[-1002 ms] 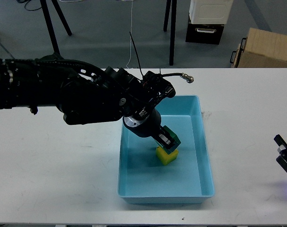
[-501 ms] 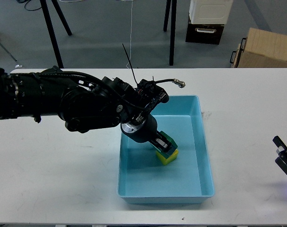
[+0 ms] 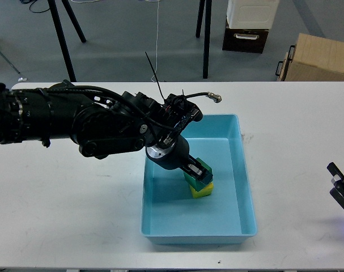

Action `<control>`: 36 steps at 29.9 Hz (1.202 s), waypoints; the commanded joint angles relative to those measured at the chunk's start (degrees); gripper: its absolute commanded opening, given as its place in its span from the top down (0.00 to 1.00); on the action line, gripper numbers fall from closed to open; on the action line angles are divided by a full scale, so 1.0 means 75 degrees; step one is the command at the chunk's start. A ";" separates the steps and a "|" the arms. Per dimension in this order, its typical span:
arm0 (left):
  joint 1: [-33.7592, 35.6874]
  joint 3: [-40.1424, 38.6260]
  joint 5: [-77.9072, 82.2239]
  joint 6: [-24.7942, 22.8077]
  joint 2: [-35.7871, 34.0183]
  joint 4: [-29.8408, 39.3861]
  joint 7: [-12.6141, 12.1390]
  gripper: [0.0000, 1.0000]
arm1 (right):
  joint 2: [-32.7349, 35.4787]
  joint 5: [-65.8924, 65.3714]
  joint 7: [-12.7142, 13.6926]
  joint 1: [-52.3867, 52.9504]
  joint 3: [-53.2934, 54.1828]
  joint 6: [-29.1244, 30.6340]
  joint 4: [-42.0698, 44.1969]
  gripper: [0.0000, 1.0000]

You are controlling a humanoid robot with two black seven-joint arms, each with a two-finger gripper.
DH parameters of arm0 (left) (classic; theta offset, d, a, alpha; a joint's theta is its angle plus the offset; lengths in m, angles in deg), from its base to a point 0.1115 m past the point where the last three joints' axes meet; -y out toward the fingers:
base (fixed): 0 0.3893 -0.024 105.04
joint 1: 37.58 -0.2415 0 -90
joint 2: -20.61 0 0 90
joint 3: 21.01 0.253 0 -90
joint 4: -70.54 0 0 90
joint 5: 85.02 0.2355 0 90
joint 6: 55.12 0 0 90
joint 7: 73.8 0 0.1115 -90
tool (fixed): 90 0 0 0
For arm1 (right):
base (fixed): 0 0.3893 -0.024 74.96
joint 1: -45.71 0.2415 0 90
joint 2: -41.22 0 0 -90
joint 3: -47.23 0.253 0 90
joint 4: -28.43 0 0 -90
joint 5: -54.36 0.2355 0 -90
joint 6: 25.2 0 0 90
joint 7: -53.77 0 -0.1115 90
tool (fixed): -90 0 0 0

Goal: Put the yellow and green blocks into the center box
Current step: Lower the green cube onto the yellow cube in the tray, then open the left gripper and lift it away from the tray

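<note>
Nearest, at the right edge of the bench [image 3: 58, 215], right hand [image 3: 342, 190] only partly in view, idle, well apart from the box; fingers spread open. Further in, blue center box [image 3: 240, 226] holding the yellow block [image 3: 202, 191] on its floor, with the green block [image 3: 199, 177] now resting on top. Half a second back, green block tilted and just meeting the yellow one; now lowered and set askew on it. Left hand [image 3: 195, 169] still at the green block, opened to let go. Both blocks inside the box, so judged nearly done: only retreat remaining. Bench white and otherwise bare. Beyond, grey floor, black stand legs [image 3: 206, 39], cardboard box [image 3: 316, 56].
</note>
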 commanded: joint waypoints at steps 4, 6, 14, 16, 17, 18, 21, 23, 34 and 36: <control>0.0012 -0.0004 -0.0001 -0.0001 0.0000 0.0001 0.0025 0.33 | 0.0000 0.0000 0.0000 -0.0003 -0.0001 0.0000 -0.0001 0.01; 0.0035 -0.0004 -0.0001 -0.0001 0.0000 0.0001 0.0025 0.33 | 0.0000 0.0000 0.0000 -0.0003 -0.0001 0.0000 -0.0001 0.01; 0.0304 -0.0015 -0.0012 -0.0001 0.0000 -0.0268 0.0060 0.26 | 0.0000 0.0000 0.0000 -0.0026 -0.0001 0.0000 -0.0024 0.01; 0.0445 -0.0073 -0.0012 -0.0001 0.0000 -0.0327 0.0071 0.25 | 0.0000 0.0000 0.0012 -0.0026 -0.0001 0.0000 -0.0024 0.01; 0.0515 -0.0132 -0.0024 -0.0001 0.0000 -0.0327 0.0083 0.25 | 0.0012 0.0000 0.0000 -0.0026 -0.0001 0.0000 -0.0036 0.01; 0.0585 -0.0237 -0.0047 -0.0001 0.0000 -0.0339 0.0107 0.25 | 0.0012 0.0000 0.0000 -0.0026 -0.0001 0.0000 -0.0036 0.01; 0.0761 -0.0681 -0.0129 -0.0001 0.0000 -0.0362 0.0165 0.24 | 0.0012 0.0000 0.0000 -0.0026 -0.0001 0.0000 -0.0036 0.01; 0.0808 -0.1033 -0.0293 -0.0001 0.0000 -0.0363 0.0165 0.22 | 0.0012 0.0000 0.0000 -0.0026 -0.0001 0.0000 -0.0048 0.01; 0.0738 -0.3915 -0.1605 -0.0001 -0.0842 -0.0609 0.0107 0.20 | 0.0012 -0.0011 0.0000 -0.0015 -0.0012 0.0000 -0.0059 0.01; 0.0634 -0.4314 -0.1898 -0.0001 -0.1252 -0.0609 0.0142 0.20 | 0.0012 0.0000 0.0000 -0.0015 -0.0024 0.0000 -0.0059 0.01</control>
